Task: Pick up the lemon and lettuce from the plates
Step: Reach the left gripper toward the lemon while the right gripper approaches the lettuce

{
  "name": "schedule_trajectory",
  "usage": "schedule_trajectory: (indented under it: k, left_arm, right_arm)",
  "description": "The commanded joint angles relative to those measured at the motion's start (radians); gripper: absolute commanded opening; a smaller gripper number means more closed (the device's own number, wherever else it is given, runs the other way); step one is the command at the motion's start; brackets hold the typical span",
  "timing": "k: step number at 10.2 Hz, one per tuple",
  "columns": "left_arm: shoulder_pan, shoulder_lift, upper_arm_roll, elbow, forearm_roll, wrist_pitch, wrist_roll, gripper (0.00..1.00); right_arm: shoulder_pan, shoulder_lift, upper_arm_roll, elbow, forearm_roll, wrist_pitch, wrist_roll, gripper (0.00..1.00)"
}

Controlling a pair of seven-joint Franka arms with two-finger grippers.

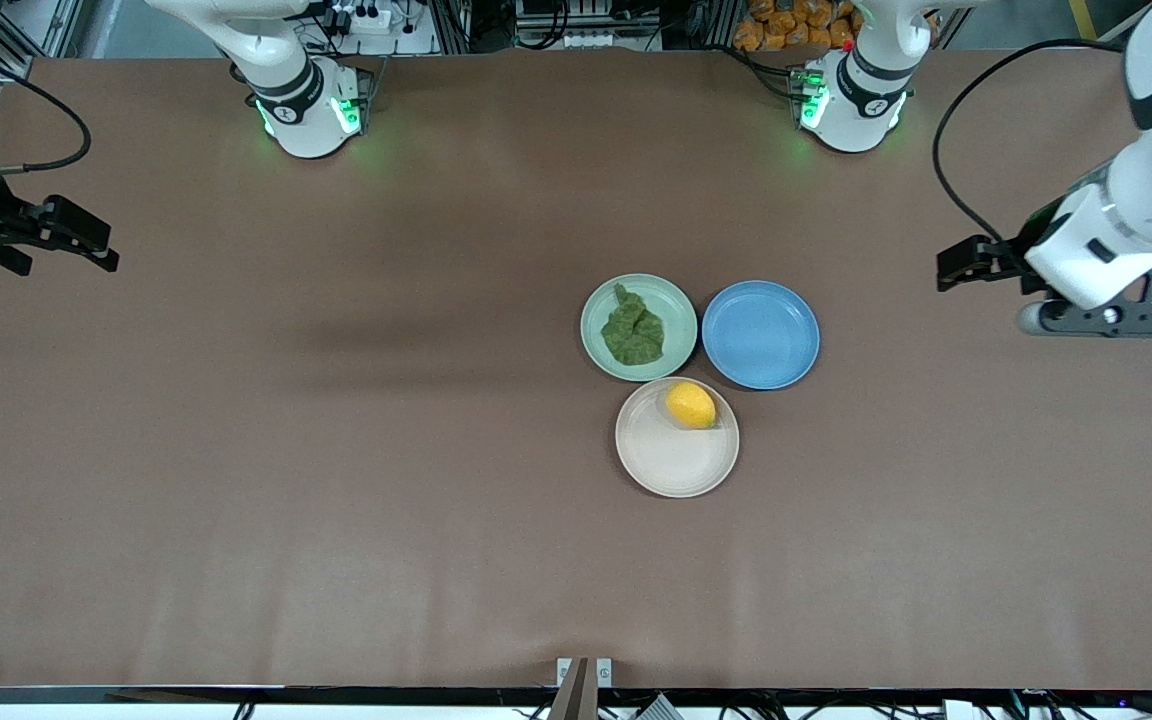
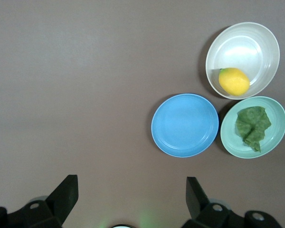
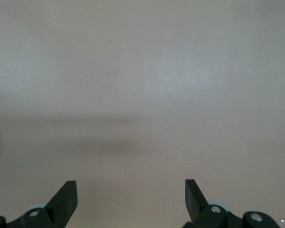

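Observation:
The lemon (image 1: 691,405) lies on the off-white beige plate (image 1: 671,465), near its rim. The lettuce (image 1: 634,327) lies on the pale mint green plate (image 1: 681,300), which sits farther from the front camera and touches the beige one. The left wrist view shows the lemon (image 2: 234,81), the beige plate (image 2: 249,45), the lettuce (image 2: 252,127) and the mint plate (image 2: 278,118). My left gripper (image 1: 958,268) is open and empty, up over the left arm's end of the table (image 2: 131,187). My right gripper (image 1: 91,245) is open and empty over the right arm's end (image 3: 131,187).
An empty blue plate (image 1: 760,334) sits beside the mint plate toward the left arm's end, also in the left wrist view (image 2: 185,124). The brown table (image 1: 336,450) stretches wide around the three plates.

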Motion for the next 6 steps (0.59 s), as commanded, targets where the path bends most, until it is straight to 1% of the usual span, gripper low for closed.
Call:
schedule_trajectory:
  k: [1,2,3,4,5,6]
  left_arm:
    - [0.001,-0.005,-0.024,0.015,-0.006,-0.034,-0.021,1.00]
    - [-0.001,0.125,-0.024,0.035,-0.013,-0.029,-0.062,1.00]
    - [-0.048,0.245,-0.024,0.088,-0.007,0.086,-0.129,1.00]
    - [-0.080,0.311,-0.013,0.118,-0.007,0.182,-0.232,1.00]
    - [-0.087,0.372,-0.014,0.141,-0.009,0.265,-0.271,1.00]
    - [-0.108,0.405,-0.016,0.144,-0.009,0.334,-0.292,1.00]
  right_arm:
    - [0.016,0.009,-0.001,-0.011,-0.013,0.013,0.016,1.00]
    - [0.016,0.018,-0.001,-0.009,-0.013,0.018,0.016,1.00]
    - [0.025,0.020,-0.001,-0.009,-0.013,0.018,0.016,1.00]
    - [0.043,0.020,-0.001,-0.009,-0.013,0.017,0.019,1.00]
    - [0.063,0.023,-0.001,-0.009,-0.012,0.017,0.051,1.00]
    - [0.088,0.041,-0.001,-0.008,-0.007,0.018,0.089,1.00]
